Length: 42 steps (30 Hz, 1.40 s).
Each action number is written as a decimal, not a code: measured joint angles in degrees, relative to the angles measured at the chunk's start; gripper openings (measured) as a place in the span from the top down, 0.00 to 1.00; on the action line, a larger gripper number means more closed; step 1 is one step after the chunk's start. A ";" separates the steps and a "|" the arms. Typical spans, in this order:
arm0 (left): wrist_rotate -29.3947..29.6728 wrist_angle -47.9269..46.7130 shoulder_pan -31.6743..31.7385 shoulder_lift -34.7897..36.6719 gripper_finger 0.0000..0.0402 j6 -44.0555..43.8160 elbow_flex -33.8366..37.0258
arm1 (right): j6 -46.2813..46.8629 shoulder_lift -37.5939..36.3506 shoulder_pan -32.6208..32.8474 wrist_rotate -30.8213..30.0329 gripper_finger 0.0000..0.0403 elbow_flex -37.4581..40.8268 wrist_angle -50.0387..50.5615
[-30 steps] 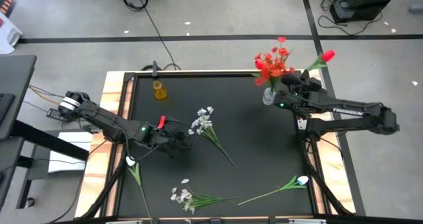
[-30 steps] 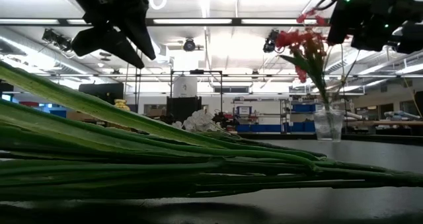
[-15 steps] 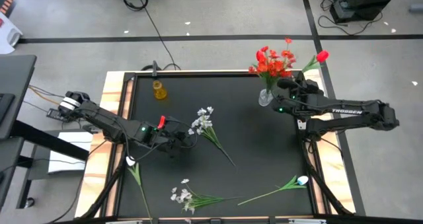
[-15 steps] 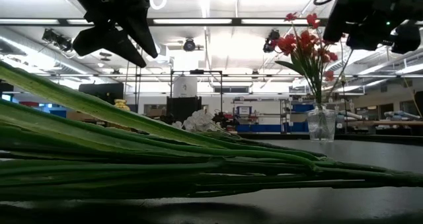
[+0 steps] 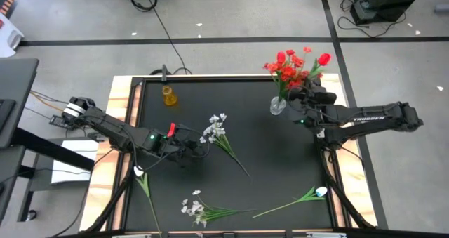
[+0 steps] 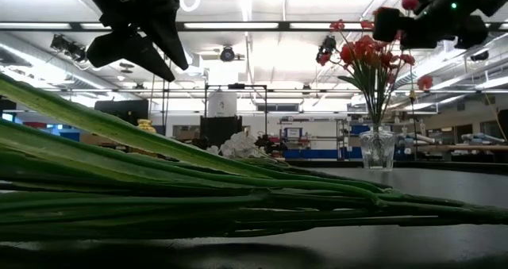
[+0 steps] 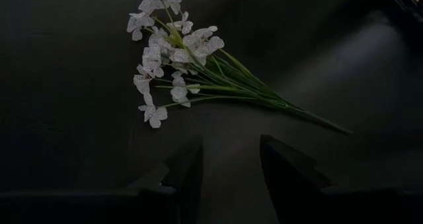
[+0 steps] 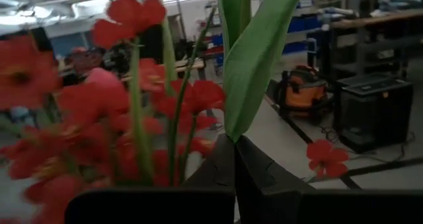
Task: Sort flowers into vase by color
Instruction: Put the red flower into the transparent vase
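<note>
A clear glass vase point(image 5: 278, 106) point(image 6: 378, 150) at the table's far right holds a bunch of red flowers point(image 5: 289, 68). Right beside it, above the table, my right gripper point(image 5: 306, 95) point(image 8: 235, 152) is shut on a red tulip point(image 5: 323, 58). My left gripper point(image 5: 193, 148) point(image 7: 228, 159) hangs open above the table's left half, slanting down, a white sprig point(image 5: 217, 130) point(image 7: 173, 49) lying flat just ahead of it. A second white sprig point(image 5: 198, 210) and two white single flowers point(image 5: 319, 192) point(image 5: 139, 172) lie near the front edge. My right gripper pinches the tulip's green stem and leaf point(image 8: 232, 121) between its two fingers. The fingers come level from the table's right side and lie across the stem. The stem stands nearly upright, bloom above the fingers beside the red bunch. Its lower end is hidden.
A small yellow vase point(image 5: 168, 96) stands at the far left of the black mat. Wooden rails point(image 5: 118, 126) edge the table. In the low view, long green stems and leaves point(image 6: 159, 182) lie close across the foreground.
My right gripper has swung toward the table's left with the tulip and rolled its wrist, bringing the bloom in next to the red bunch. The vase has slid slightly leftward, and the red bunch has tipped from leaning left to more upright.
</note>
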<state>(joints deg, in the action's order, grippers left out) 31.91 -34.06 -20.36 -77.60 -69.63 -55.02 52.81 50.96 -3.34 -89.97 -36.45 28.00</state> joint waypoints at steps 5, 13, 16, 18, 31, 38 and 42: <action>-0.14 0.01 0.00 0.00 0.61 0.23 0.00 | -13.68 0.46 2.74 0.04 0.99 0.00 -10.15; -0.31 0.02 -0.13 0.00 0.61 0.33 0.00 | -17.05 3.89 5.96 3.07 0.99 0.00 -14.58; -1.28 0.01 -0.13 0.00 0.61 0.42 0.00 | -17.05 5.41 6.65 3.08 0.99 0.00 -15.81; -1.55 0.02 -0.13 0.00 0.61 0.43 0.00 | -17.05 6.50 6.97 3.30 0.99 0.00 -15.87; -1.54 0.02 -0.13 -0.01 0.61 1.48 0.00 | -13.13 12.35 6.94 7.45 0.99 0.00 -15.21; -1.54 0.03 -0.13 -0.02 0.61 1.46 0.00 | -9.38 13.97 6.98 10.09 0.96 0.00 -12.96; -1.56 0.07 -0.13 -0.02 0.61 1.59 0.00 | -9.29 14.21 6.98 12.23 0.92 0.02 -12.46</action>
<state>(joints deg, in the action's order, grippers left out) 30.35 -34.00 -20.49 -77.62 -68.03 -55.02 43.53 65.17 3.64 -77.73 -36.42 15.54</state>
